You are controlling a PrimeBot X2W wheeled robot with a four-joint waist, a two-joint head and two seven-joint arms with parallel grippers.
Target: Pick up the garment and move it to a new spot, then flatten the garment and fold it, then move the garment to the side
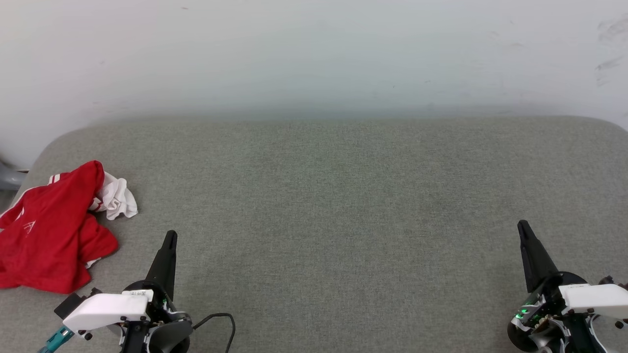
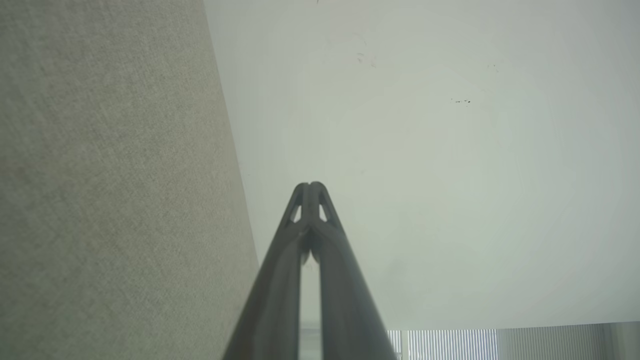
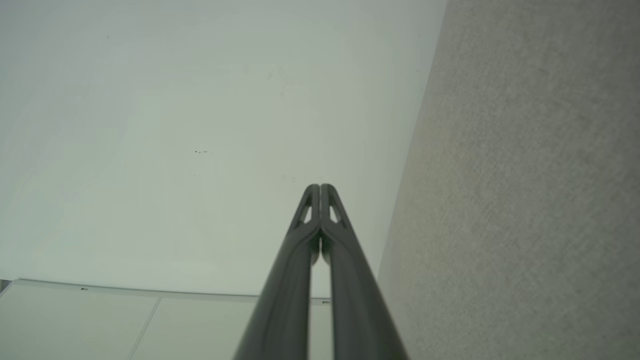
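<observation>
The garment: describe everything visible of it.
The garment is a bright red, soft-looking shirt with a white sleeve bunched at its upper right, red-white striped trim and a small white logo. It lies crumpled at the far left of the grey fabric surface, partly cut off by the head view's edge. The left hand sits nearby, not touching it.

The red shirt (image 1: 46, 240) lies crumpled in a loose heap at the far left edge of the grey cushion (image 1: 319, 220). Its white sleeve (image 1: 117, 198) sticks out, bunched, at the upper right side, next to red-white striped trim. A small white logo (image 1: 28, 226) shows on the red cloth.
</observation>
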